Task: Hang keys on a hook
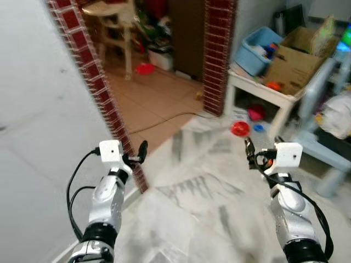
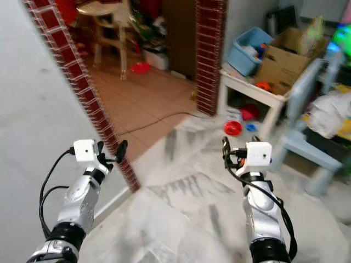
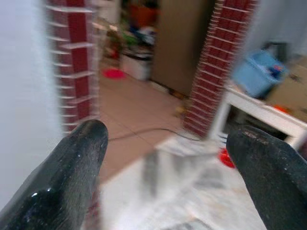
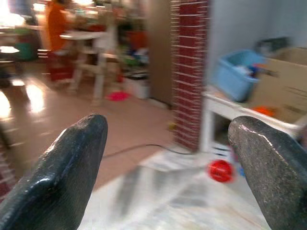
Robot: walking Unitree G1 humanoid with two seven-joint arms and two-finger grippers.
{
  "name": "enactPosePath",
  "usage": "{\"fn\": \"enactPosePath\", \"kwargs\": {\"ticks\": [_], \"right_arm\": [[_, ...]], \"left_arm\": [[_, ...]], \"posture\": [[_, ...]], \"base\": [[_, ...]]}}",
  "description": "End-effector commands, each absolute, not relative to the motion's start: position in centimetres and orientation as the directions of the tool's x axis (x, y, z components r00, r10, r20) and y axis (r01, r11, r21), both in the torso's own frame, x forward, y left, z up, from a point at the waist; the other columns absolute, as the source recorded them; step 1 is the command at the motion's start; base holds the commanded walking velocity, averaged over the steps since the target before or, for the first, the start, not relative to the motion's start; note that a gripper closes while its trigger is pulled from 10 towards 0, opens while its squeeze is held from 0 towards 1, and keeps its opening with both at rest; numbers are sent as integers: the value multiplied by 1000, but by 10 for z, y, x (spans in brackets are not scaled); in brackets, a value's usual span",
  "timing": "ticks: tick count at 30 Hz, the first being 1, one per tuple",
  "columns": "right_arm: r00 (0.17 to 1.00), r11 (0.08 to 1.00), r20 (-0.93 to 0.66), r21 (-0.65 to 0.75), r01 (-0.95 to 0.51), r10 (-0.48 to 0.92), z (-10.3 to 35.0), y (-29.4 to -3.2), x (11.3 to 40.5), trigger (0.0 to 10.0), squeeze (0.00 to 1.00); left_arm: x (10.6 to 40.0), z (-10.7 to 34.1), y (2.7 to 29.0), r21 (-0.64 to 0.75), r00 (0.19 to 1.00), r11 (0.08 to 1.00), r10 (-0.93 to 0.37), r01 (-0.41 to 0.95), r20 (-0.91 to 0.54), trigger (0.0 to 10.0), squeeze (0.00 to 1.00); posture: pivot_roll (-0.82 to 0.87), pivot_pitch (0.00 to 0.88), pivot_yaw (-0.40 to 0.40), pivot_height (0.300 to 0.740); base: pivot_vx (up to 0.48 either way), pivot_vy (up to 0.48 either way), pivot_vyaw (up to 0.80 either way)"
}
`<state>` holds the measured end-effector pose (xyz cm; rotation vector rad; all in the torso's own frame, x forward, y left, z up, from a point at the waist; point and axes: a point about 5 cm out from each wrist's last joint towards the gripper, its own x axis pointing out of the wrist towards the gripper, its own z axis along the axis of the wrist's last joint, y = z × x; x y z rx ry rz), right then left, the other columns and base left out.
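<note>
Both arms are raised in front of me over a grey marble floor (image 1: 203, 203). My left gripper (image 1: 141, 151) hovers beside the foot of a red brick wall edge (image 1: 88, 66). In the left wrist view its fingers (image 3: 72, 167) stand wide apart with nothing between them. My right gripper (image 1: 249, 149) is held up to the right, pointing towards the doorway. Its fingers (image 4: 67, 163) are also spread and empty in the right wrist view. The picture is blurred by motion.
A white wall (image 1: 38, 137) runs along my left. A second brick pillar (image 1: 218, 55) frames a doorway onto a tiled room holding a stool (image 1: 118, 22) and a floor cable (image 1: 170, 118). At right, a white table (image 1: 263, 93) carries a blue bin (image 1: 258, 49) and cardboard box (image 1: 299, 60).
</note>
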<state>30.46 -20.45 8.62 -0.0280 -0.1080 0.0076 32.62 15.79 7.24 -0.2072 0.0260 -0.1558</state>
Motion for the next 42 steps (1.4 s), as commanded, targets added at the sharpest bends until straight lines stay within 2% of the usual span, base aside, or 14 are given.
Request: {"fn": "enactPosePath", "kwargs": {"ticks": [1,26,42], "right_arm": [[994,999,104,-33,-11,14,87,-205,304,10000,0],[994,999,100,-26,-46,48,97,-200,310,10000,0],[993,997,86,-31,-75,77,102,-199,318,10000,0]], "left_arm": [[325,70,157,-204,988,968,-155,147,-23,10000,0],[331,82,159,-192,994,976,-111,107,-13,10000,0],[330,84,160,-197,998,978,-69,67,-6,10000,0]], "posture": [[-93,0,70,740],[-79,0,44,740],[-36,0,-1,740]], "base": [[0,0,800],[0,0,800],[0,0,800]]}}
